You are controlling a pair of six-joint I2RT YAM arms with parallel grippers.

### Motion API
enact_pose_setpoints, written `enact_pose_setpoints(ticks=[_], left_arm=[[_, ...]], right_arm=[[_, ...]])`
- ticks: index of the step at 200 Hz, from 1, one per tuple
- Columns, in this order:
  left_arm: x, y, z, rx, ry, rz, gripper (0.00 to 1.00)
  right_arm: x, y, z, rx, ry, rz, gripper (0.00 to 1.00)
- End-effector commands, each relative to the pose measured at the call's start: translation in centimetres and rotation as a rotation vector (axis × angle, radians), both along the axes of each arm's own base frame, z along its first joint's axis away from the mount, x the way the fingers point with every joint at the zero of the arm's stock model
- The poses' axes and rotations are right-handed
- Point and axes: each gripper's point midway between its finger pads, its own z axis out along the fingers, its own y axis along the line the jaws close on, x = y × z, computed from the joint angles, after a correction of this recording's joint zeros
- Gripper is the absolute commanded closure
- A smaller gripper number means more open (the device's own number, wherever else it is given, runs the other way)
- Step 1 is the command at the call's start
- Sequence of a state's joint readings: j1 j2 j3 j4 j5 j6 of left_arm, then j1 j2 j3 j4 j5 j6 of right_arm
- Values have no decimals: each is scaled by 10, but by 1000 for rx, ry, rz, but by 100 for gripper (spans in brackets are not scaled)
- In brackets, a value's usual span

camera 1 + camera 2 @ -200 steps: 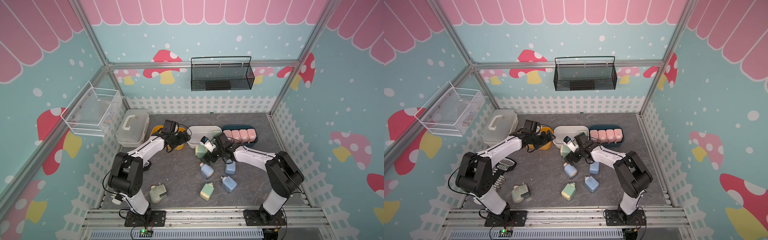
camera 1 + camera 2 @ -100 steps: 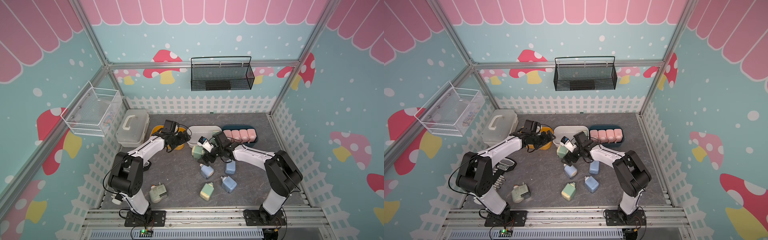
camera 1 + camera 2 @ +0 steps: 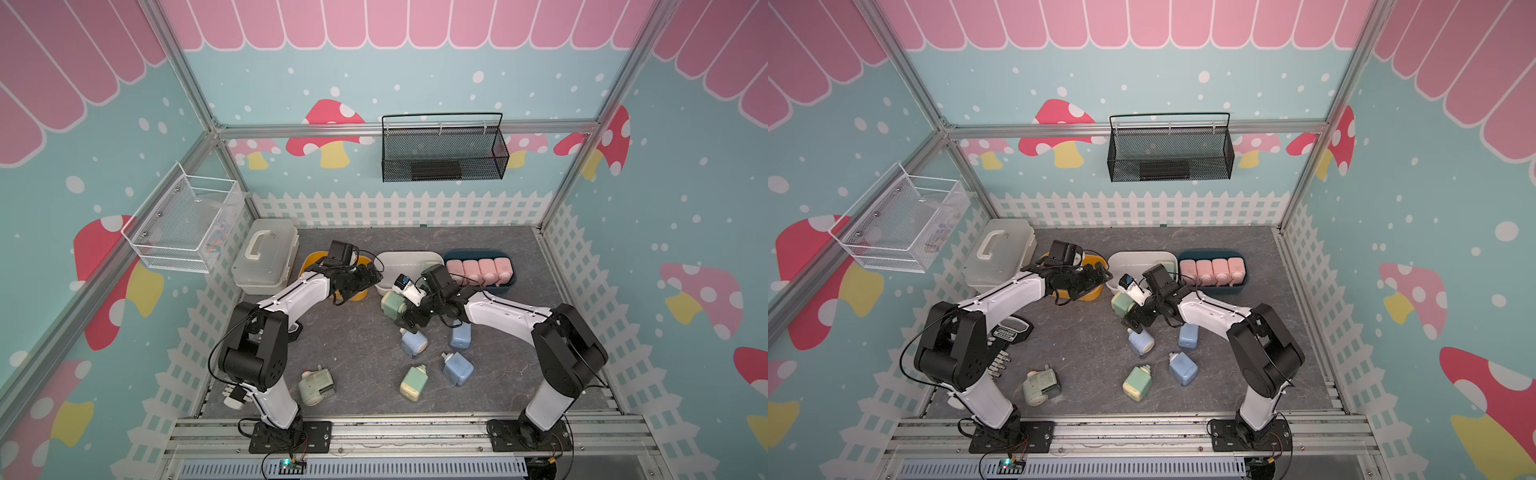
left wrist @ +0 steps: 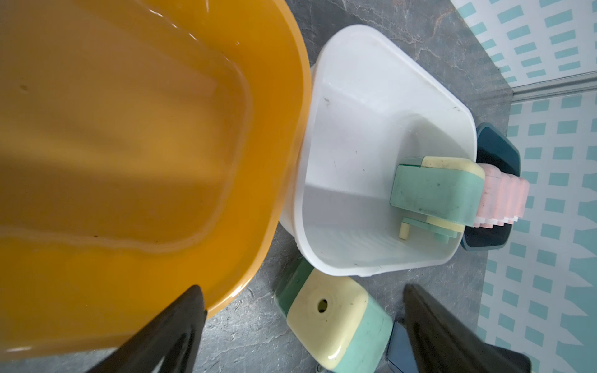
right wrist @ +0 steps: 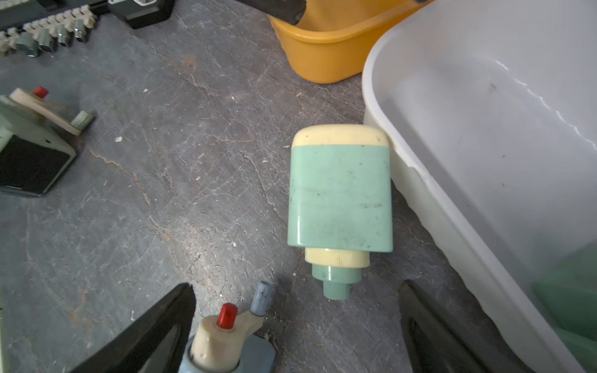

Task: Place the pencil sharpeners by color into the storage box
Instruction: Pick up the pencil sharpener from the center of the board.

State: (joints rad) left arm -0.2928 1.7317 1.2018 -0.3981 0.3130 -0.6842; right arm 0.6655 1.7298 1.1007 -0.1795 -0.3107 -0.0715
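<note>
The right tool (image 5: 298, 287) stands wide and empty, jaws spread to either side of a green sharpener (image 5: 339, 193), probably lining up to close across its flat flanks. That sharpener lies on its side on the counter (image 5: 161, 193), its cream end close against the outer wall of the white bin (image 5: 484, 97) and its knob end toward the tool. The body is pale mint, scuffed and speckled, with rounded edges, a ribbed cream collar and a stepped green knob.

In a top view the white bin sits at about one o'clock from it. One green sharpener (image 4: 433, 190) is already inside, so green likely belongs there. At three o'clock of that bin, a dark blue bin (image 3: 457, 253) holds four pink sharpeners (image 3: 482, 270) in a row.

At five to six o'clock from the tool, three blue sharpeners (image 3: 413, 343) and another green one (image 3: 413, 382) lie loose on the counter.

The left tool (image 4: 303, 289) is also spread wide and holds nothing. It hovers by the yellow bin (image 4: 129, 161) at ten o'clock, seemingly kept clear of the right arm's reach.
</note>
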Motion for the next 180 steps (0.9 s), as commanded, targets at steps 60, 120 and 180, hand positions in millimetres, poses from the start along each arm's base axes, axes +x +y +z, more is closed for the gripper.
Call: enact_pose_setpoints(ticks=[60, 120, 180], left_arm=[[-2, 2, 5, -9, -11, -17, 4], [-2, 3, 5, -13, -12, -19, 4], [-2, -1, 0, -27, 9, -42, 4]], right_arm=[[23, 29, -7, -32, -38, -34, 15], [32, 41, -16, -55, -36, -17, 22], [31, 45, -14, -57, -40, 6, 49]])
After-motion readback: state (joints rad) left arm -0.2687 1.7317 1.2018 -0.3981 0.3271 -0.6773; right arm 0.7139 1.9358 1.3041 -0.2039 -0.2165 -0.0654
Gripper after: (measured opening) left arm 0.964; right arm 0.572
